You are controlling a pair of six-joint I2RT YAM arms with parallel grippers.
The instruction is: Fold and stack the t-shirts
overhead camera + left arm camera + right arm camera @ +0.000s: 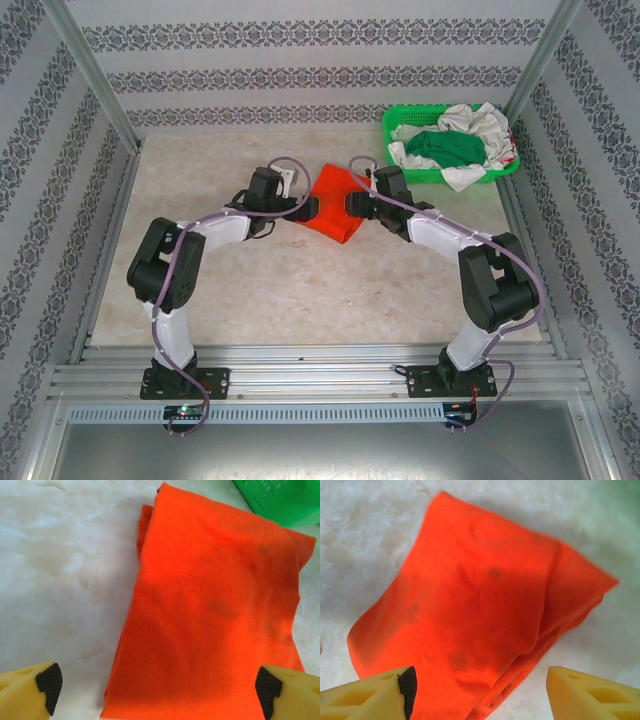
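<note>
Orange-red t-shirt lies folded in a compact, slightly skewed packet mid-desk. It sits between the left end effector, spread fully wide and holding nothing, and the right end effector, jaws well apart over the cloth's thick corner, pinching nothing. Judged step: finishing this fold, best done by squaring the loose edges and lifting away cleanly so no layer drags open. Count: 1 orange-red shirt on the desk, 1 dark green t-shirt and 1 white garment bunched in 1 green lattice basket at the far right, 2 end effectors.
</note>
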